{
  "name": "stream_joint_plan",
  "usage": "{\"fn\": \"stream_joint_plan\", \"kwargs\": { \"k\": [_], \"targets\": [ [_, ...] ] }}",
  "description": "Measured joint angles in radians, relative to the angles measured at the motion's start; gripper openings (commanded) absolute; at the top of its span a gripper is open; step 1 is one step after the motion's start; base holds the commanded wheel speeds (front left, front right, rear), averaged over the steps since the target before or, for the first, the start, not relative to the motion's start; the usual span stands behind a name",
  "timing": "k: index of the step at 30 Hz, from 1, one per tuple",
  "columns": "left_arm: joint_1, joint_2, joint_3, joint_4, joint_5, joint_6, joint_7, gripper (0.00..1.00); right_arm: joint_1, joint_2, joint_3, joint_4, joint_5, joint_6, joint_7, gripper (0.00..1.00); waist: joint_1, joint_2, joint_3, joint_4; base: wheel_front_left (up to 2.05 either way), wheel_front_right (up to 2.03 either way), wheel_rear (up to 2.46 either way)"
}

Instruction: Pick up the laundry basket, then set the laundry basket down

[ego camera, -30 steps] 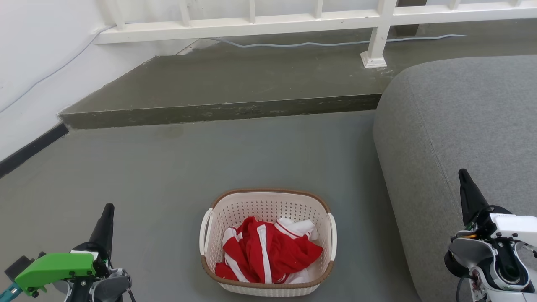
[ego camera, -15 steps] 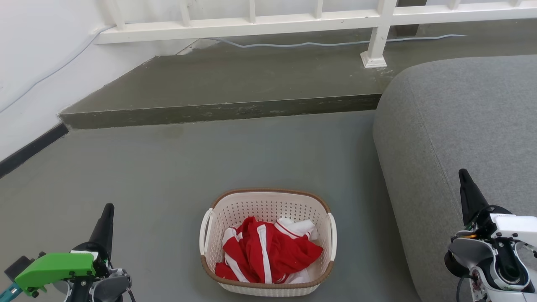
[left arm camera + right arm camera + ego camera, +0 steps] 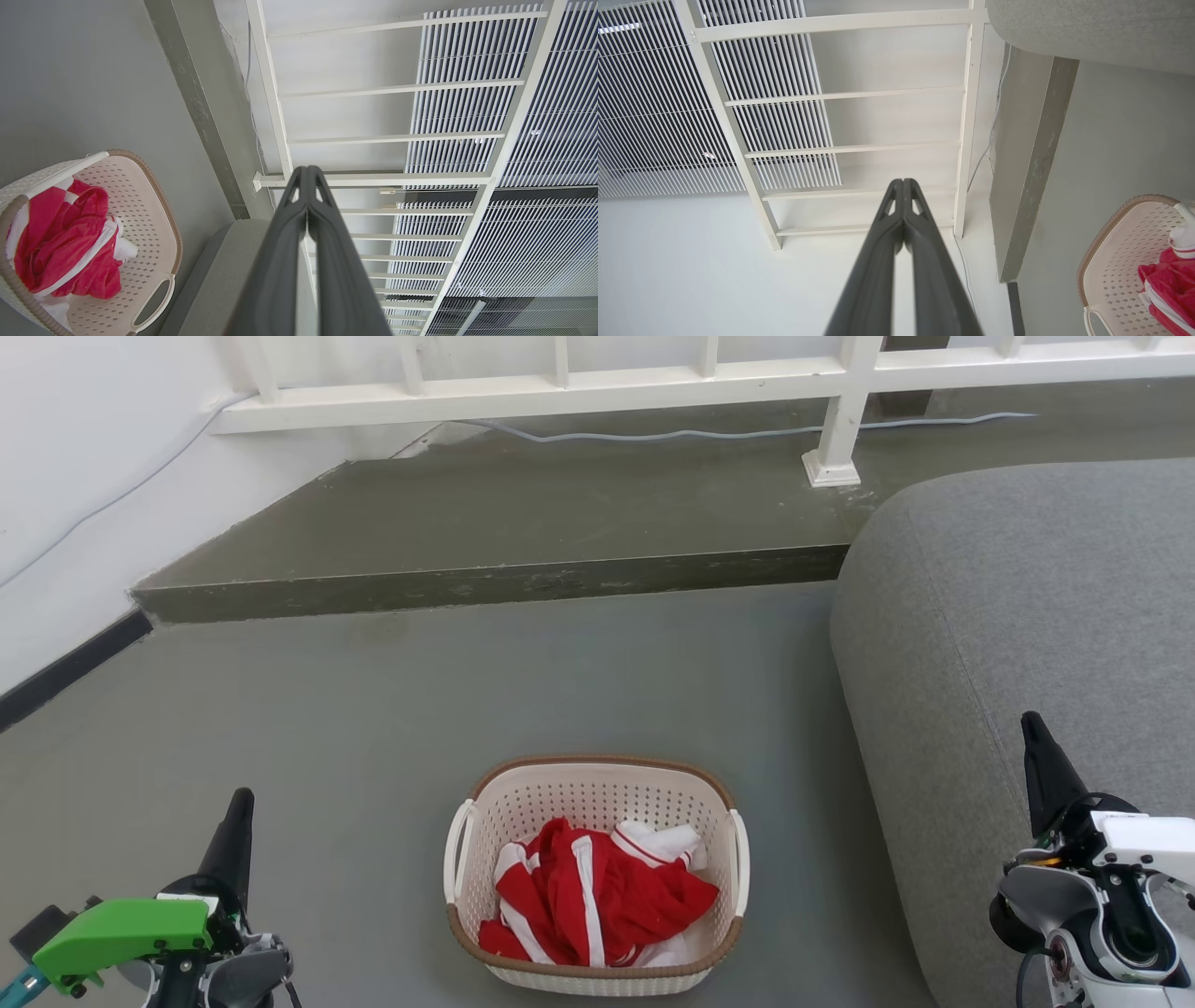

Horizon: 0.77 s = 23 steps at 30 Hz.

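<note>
**Item:** laundry basket (image 3: 597, 795), cream, perforated, with a brown rim and a white handle on each side
**Location:** upright on the grey floor (image 3: 373, 709), near centre, just left of the grey sofa (image 3: 1027, 616) and well short of the raised step (image 3: 467, 583)
**Contents:** crumpled red-and-white garment (image 3: 597, 896), lying low enough to leave both handles free for a lift
**Left gripper** (image 3: 240, 807): near left, apart from the basket, fingers pressed together, nothing held
**Right gripper** (image 3: 1034, 737): near right, over the sofa edge, fingers pressed together, nothing held
**Status:** the arms flank the basket evenly, a stance suiting a two-handled lift; this fits a basket awaiting pickup or one set back down
</note>
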Motion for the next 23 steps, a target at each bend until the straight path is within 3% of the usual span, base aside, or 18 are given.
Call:
{"fn": "stream_joint_plan", "kwargs": {
  "k": [23],
  "targets": [
    [0.000, 0.000, 0.000, 0.000, 0.000, 0.000, 0.000, 0.00, 0.000, 0.001, -0.002, 0.000, 0.000, 0.000, 0.001, 0.00, 0.0000, 0.0000, 0.000, 0.000, 0.00, 0.00, 0.00]
  ]
}}
